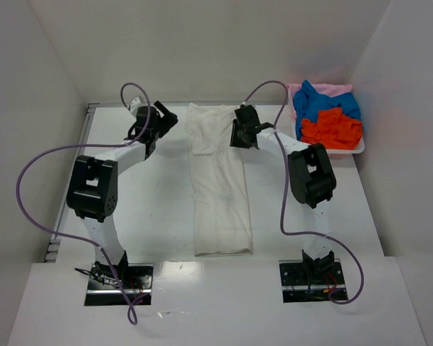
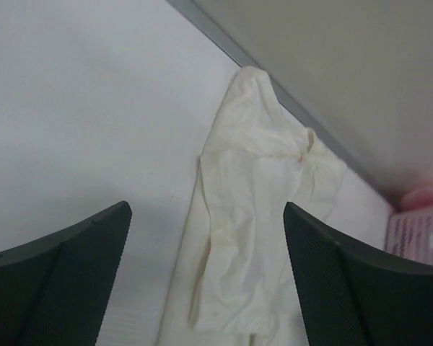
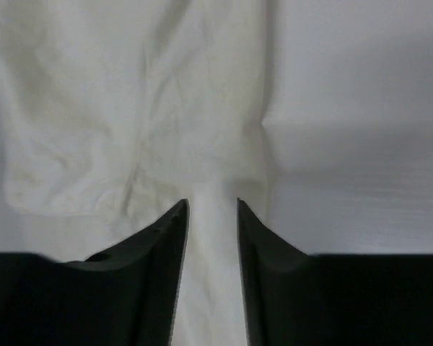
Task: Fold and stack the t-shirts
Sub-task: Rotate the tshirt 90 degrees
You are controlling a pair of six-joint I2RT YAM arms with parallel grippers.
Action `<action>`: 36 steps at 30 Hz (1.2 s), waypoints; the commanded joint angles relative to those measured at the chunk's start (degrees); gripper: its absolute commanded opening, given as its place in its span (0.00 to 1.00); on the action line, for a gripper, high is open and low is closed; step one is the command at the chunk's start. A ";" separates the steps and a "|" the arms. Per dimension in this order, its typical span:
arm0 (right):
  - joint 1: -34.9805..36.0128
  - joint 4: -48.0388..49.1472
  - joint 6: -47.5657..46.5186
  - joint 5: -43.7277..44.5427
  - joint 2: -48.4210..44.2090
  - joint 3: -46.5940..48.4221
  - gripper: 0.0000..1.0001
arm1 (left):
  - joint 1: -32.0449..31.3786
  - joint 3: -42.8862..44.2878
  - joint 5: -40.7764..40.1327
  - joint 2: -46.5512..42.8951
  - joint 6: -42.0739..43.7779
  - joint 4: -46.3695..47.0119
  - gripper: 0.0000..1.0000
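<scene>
My left claw [image 2: 206,209] gapes empty at ten o'clock of the off-white cloth t-shirt [image 1: 220,194]. My right claw [image 3: 213,205], jaws narrowly parted, straddles a cloth ridge, grip unclear; lifting may snag it, undoing the fold.

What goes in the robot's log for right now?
off-white t-shirt: long folded strip | left gripper: open, beside it | right gripper: narrow gap over its far end, grip unclear | tray: coloured shirts
</scene>
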 commanded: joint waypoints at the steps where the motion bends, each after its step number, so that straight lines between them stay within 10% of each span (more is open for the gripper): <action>1: -0.74 0.43 -2.42 1.27 -12.26 -1.09 0.41 | 1.12 5.02 13.67 -6.98 18.58 -0.28 0.96; 2: -0.74 0.43 -2.42 1.27 -16.54 -2.93 0.74 | 1.12 5.72 18.22 -8.99 21.39 -2.31 0.98; 4: -1.26 1.04 -2.42 0.65 -21.04 -5.49 0.99 | 1.12 7.65 23.68 -10.85 29.39 -9.40 0.99; 23: 0.39 -8.79 18.82 -12.96 -61.64 -51.70 0.99 | -16.20 -23.71 35.83 -40.55 22.48 -38.53 0.99; 36: 13.32 -13.37 26.32 -15.25 -66.24 -61.21 0.94 | -22.61 -29.96 37.95 -40.75 16.41 -45.66 0.97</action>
